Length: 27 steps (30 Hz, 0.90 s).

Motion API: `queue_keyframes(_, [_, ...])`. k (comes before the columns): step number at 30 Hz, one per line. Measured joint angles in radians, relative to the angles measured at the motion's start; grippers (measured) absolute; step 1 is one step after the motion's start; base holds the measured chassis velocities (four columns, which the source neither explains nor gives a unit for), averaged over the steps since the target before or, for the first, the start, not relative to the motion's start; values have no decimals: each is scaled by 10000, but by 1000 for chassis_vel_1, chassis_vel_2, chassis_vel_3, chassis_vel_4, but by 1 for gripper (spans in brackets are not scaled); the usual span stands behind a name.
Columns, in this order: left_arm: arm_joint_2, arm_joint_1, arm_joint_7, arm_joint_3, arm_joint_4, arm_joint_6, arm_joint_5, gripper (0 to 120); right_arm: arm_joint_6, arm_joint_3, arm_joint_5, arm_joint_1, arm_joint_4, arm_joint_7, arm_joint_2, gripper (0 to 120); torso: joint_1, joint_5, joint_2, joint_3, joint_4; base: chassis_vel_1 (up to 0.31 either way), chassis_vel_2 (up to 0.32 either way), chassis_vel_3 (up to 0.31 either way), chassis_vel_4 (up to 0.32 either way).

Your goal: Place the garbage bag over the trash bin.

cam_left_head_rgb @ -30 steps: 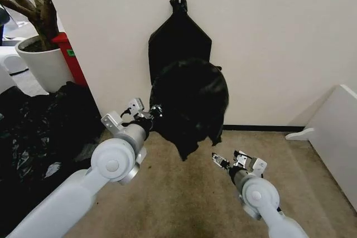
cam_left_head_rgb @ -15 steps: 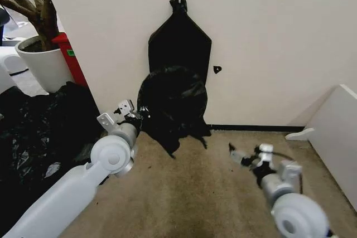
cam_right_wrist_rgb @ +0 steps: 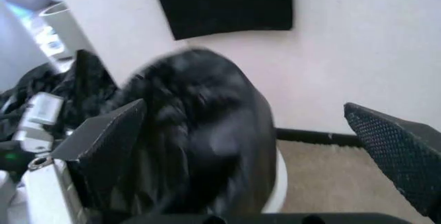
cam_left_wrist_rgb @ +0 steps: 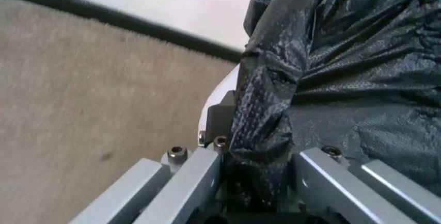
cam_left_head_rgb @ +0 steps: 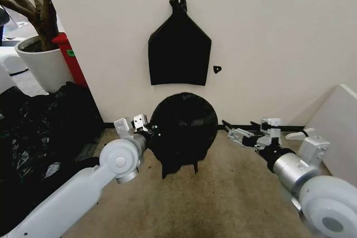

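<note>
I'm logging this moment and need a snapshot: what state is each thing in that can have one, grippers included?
Thin glossy black plastic garbage bag: draped over the bin, one edge pinched by the left gripper.
Round white plastic trash bin: held up off the carpet by the left gripper, mostly covered by the bag.
Left gripper: shut on the bag's edge.
Right gripper: open, holding nothing, beside the bag.
Flat trapezoid black bag with knotted top: hanging on the wall.

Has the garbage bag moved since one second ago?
Yes. The garbage bag, held by the left gripper, has gone down, clear of the flat black bag on the wall that it overlapped before.
</note>
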Motion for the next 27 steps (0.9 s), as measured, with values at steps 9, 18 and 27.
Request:
queue_keyframes(9, [-166,-313,-1278,113,-101,1106,-617,0,-285,-437,887,1044,-631,-605,-455,100,0,1,0,0,0,0,0,0,0])
queue_keyframes(18, [-357,-558,-1421,383,-42,1365,-341,0,-669,-783,2140,1600,-686,-256,-569,100,0,-1,0,-1,-2,0,0,0,0])
queue_keyframes(27, [-691,-1079,-933,1273,122,1507,1064,0,-1058,-2062,3508,2778,-960,1748,-465,70,0,0,-1,0,0,0,0,0,0])
